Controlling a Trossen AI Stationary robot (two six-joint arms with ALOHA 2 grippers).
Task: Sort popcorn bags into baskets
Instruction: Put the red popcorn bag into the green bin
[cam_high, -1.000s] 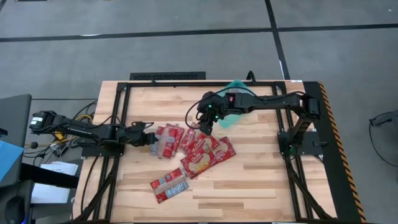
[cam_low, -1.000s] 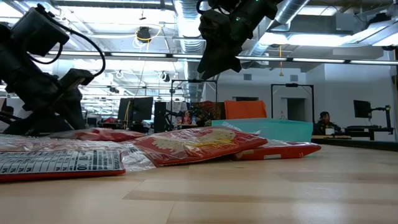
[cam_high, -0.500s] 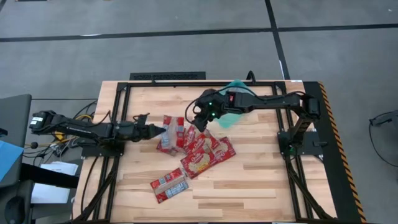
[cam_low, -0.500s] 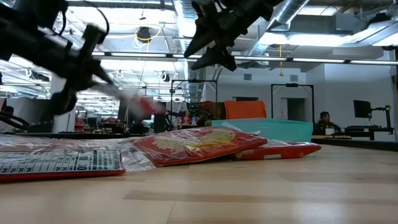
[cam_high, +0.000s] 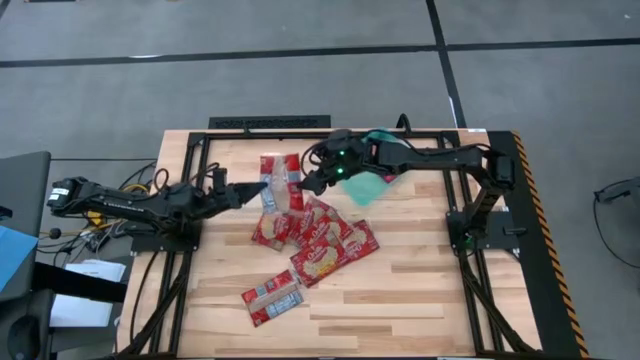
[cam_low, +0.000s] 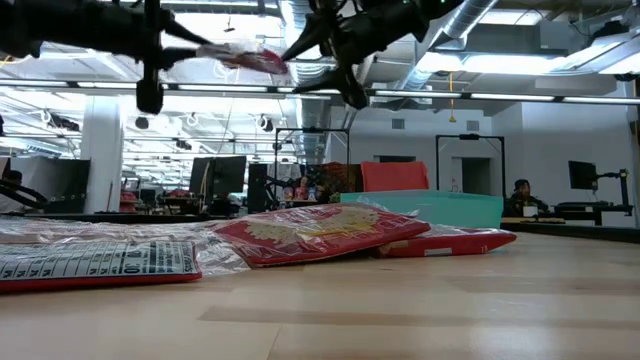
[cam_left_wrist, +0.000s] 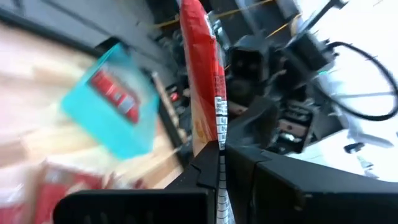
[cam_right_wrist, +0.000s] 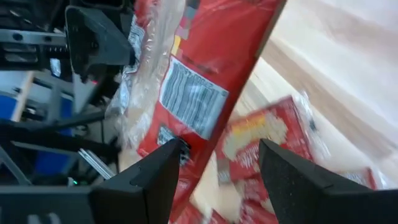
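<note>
Pale wooden tabletop (cam_high: 420, 290) carries loose packets. Left claw (cam_high: 248, 187) pinches a glossy red popcorn bag (cam_high: 278, 182) aloft; right claw (cam_high: 312, 181), spread open, meets it, seemingly for a handover toward the shallow teal plastic basket (cam_high: 368, 187).

A pale wooden bench (cam_high: 400, 280) with a black metal frame (cam_high: 270, 123) along its edges stands on a grey floor (cam_high: 300, 60) crossed by dark lines. Cables (cam_high: 135, 183) trail off the bench's left side. Beyond the far edge, a person (cam_low: 520, 195) sits among desks and monitors (cam_low: 583, 175) under ceiling ducts (cam_low: 300, 25).
</note>
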